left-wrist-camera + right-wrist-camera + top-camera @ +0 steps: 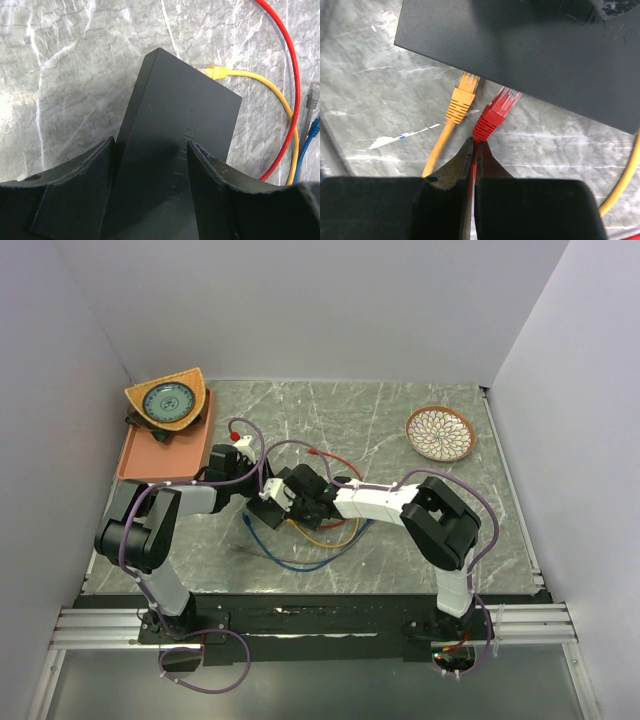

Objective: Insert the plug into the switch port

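The black switch box [175,115] lies on the marble table, and my left gripper [151,141] is shut on it, with the box filling the gap between the fingers [90,170]. In the right wrist view the box [530,50] fills the top of the frame. A yellow plug [463,95] sits in its near side. Beside it, the red plug [496,111] touches that side with its clear tip, slightly tilted. The switch port itself is hidden under the box's edge. My right gripper [475,141] is shut on the red cable just behind the plug's boot. Both grippers [285,492] meet at mid-table.
Red [290,75], yellow [280,100], blue [306,150] and grey [311,102] cables loop on the table right of the box. An orange tray [140,462] with a wedge-shaped dish [168,400] stands at the back left. A patterned bowl [442,432] sits at the back right.
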`<state>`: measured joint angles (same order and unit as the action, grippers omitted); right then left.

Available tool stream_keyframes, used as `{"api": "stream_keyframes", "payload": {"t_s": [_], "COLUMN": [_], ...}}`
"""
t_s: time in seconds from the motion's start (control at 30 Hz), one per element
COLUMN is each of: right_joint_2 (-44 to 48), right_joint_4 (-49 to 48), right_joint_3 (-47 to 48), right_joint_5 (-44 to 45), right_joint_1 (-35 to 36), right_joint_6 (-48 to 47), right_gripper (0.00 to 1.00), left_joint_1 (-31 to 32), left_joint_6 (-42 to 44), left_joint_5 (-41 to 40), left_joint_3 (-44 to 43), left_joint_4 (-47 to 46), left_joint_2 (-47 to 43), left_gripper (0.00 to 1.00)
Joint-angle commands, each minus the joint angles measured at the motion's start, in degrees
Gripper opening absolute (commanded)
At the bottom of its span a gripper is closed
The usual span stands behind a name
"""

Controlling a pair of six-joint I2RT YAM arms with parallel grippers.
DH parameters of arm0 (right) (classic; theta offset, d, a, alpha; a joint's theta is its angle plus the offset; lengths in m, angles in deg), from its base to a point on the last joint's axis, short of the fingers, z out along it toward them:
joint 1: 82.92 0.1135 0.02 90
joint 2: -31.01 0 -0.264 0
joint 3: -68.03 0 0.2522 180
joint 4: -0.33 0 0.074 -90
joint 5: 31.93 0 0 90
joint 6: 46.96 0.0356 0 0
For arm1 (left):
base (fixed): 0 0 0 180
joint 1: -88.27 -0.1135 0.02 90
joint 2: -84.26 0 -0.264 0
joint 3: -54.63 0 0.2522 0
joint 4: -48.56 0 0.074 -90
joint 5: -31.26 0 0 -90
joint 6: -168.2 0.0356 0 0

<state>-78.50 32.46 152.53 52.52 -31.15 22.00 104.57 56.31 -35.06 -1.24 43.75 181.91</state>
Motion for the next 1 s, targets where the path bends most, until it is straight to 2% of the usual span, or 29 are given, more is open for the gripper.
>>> {"api": "stream_keyframes", "payload": {"t_s": [0.0,0.33,0.53,0.97], "right_joint_2": [2.9,0.8,-0.1,-2.2], "right_joint_4": [-15.6,-14.3,-13.9,-19.9], "right_joint_3": [4.3,5.9,7.1,5.4], "right_joint_5": [3.7,3.1,3.6,4.5], "right_joint_1": [0.3,2.1,2.5,2.5], "right_joint_6": [-5.0,-7.7,-9.4,-8.8], "right_gripper": [0.0,0.0,0.0,0.0], "left_joint_1": [4.0,4.0,3.9,3.9], "left_joint_6": [-2.9,-3.2,-3.7,-3.4], "left_joint_5": [9.2,3.9,1.8,6.5], "left_joint_3": [0.3,-2.5,-3.1,-4.5], "left_joint_4": [7.0,9.5,9.3,6.9], "left_joint_2": [-1.4,-1.8,-2.2,1.1], "left_gripper": [0.63,0.62,0.65,0.62]}}
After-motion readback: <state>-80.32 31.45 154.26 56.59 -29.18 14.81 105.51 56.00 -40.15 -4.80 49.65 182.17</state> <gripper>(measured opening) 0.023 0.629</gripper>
